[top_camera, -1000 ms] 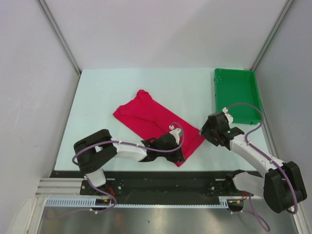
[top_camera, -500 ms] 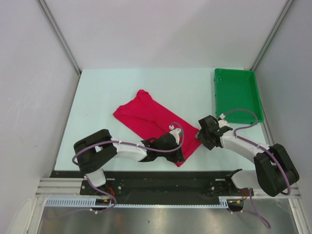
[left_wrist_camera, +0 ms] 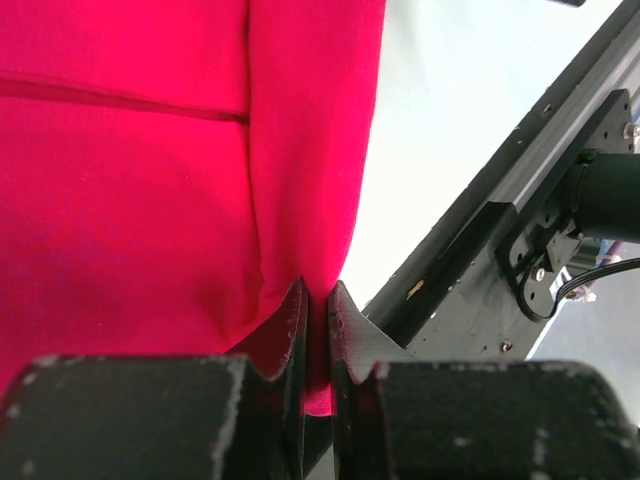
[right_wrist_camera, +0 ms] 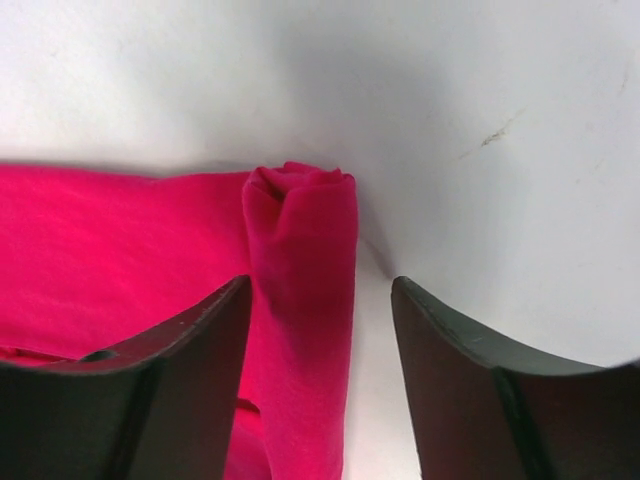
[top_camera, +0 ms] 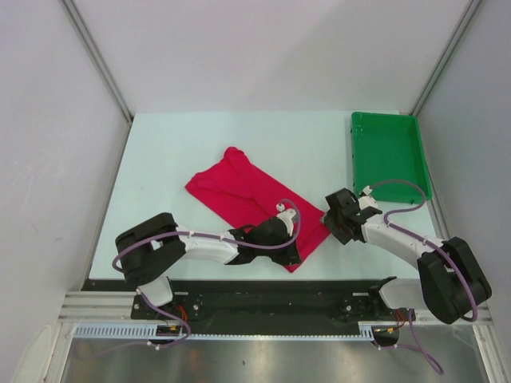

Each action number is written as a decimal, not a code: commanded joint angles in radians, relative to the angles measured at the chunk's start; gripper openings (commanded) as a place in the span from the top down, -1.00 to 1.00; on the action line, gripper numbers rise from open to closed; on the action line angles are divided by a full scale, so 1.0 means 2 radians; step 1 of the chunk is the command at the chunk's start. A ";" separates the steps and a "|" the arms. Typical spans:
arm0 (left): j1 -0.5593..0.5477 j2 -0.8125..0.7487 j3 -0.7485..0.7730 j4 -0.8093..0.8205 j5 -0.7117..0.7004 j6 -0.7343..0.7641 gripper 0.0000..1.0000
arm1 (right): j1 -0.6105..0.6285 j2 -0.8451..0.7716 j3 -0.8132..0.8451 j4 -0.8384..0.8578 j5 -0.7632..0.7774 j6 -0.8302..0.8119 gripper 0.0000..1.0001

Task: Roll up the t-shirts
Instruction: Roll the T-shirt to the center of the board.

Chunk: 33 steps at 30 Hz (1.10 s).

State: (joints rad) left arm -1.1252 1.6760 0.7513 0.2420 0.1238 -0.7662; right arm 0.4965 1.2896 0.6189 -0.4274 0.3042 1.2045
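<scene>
The crimson t-shirt (top_camera: 247,191) lies folded into a long strip, running diagonally from the table's middle toward the near edge. My left gripper (top_camera: 294,257) sits at the strip's near corner. In the left wrist view its jaws (left_wrist_camera: 318,300) are shut on a pinch of the red cloth (left_wrist_camera: 150,180). My right gripper (top_camera: 329,221) is low at the strip's right corner. In the right wrist view it (right_wrist_camera: 320,282) stands open astride a small rolled edge of the shirt (right_wrist_camera: 305,240), which lies nearer the left finger (right_wrist_camera: 200,340).
An empty green tray (top_camera: 387,159) stands at the table's back right. The black frame rail (left_wrist_camera: 480,260) runs along the table's near edge, just beyond the left gripper. White walls close in the sides and back.
The right gripper has moved down a little at the shirt's right corner. The left gripper has kept its hold and place.
</scene>
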 commanded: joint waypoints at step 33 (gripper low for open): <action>-0.013 -0.056 0.033 -0.022 -0.056 0.117 -0.04 | -0.020 0.085 0.029 -0.049 -0.012 -0.025 1.00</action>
State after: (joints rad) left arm -1.1477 1.6188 0.7605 0.2092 0.0555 -0.6254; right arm 0.4480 1.3911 0.6743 -0.4416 0.2665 1.1683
